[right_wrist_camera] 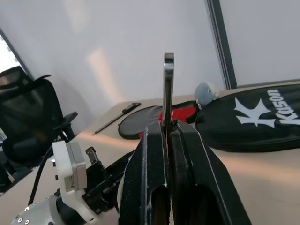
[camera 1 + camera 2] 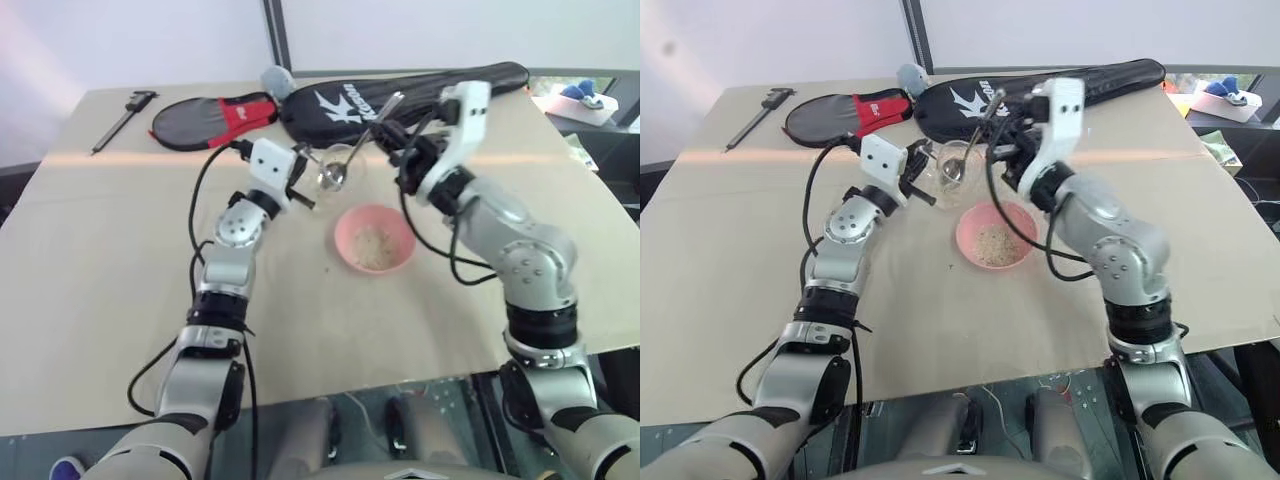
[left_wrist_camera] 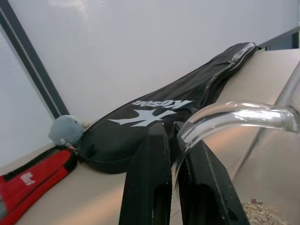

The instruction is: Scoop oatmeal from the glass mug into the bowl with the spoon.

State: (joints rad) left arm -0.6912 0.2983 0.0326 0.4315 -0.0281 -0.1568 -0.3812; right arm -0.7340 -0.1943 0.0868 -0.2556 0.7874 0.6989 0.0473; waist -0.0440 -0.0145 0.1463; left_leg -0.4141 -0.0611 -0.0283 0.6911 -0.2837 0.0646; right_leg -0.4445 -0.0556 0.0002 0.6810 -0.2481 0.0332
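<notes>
Glass mug (image 2: 335, 168): held off the table (image 2: 120, 260), above and just to the far left of the bowl (image 2: 374, 238). The left gripper (image 3: 172, 154) grips it by the handle; in the left wrist view both black fingers (image 3: 147, 183) are pinched narrow on the clear glass loop. Mug contents cannot be told from the head views.

Spoon (image 2: 360, 145): held by the right gripper (image 1: 167, 129), fingers pressed tight on the thin handle, whose end stands up between them in the right wrist view. In the left eye view the spoon slopes down to the left, its rounded bowl inside the mug's mouth.

Bowl: pink, resting on the table near the middle, between the two arms and nearer than the mug. Oatmeal (image 2: 374, 246) lies in it as a thin pale scatter across the bottom.

Far side of table: a black racket cover (image 2: 420, 95) with white lettering; left of it a smaller red-and-black cover (image 2: 210, 120); a grey soft object (image 2: 277, 82) between them. A dark caliper (image 2: 122, 118) lies at the far left, well apart from the mug.
</notes>
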